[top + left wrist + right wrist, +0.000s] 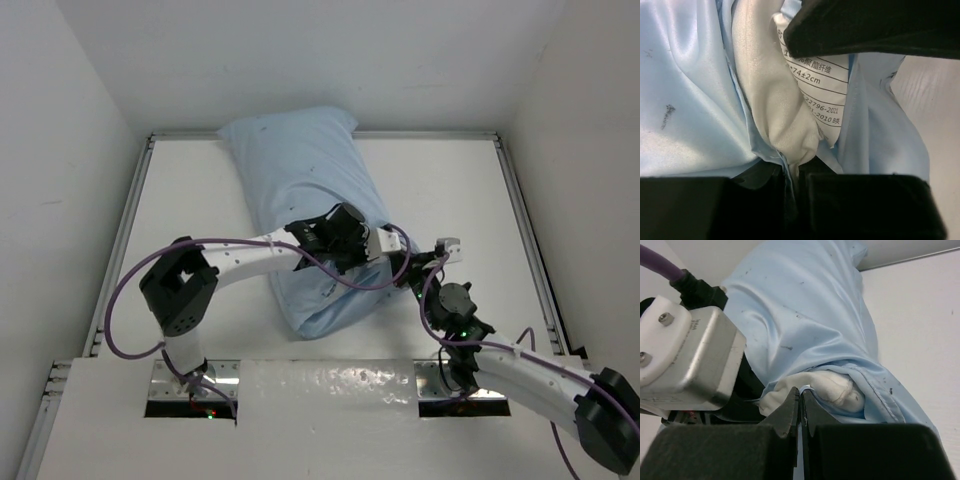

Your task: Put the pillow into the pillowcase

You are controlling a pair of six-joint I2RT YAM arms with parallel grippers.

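The light blue pillowcase (pixel 295 165) lies lengthwise down the table's middle, plump with the pillow inside. At its open edge on the right side a white corner of the pillow (pixel 772 105) pokes out, showing its printed label (pixel 820 95). My left gripper (pixel 790 175) is shut on the pillowcase hem together with a fold of the white fabric. In the top view that left gripper (pixel 350 238) sits on the case's right side. My right gripper (pixel 801 392) is shut on the pillowcase (pixel 805 305) hem just below the pillow corner (pixel 837 387); from above the right gripper (pixel 398 262) is close beside the left one.
White walls enclose the table (pixel 450 190) on the left, back and right. The left wrist's metal camera housing (pixel 687 360) fills the left of the right wrist view, very near the right fingers. Purple cables (pixel 125 290) loop off both arms.
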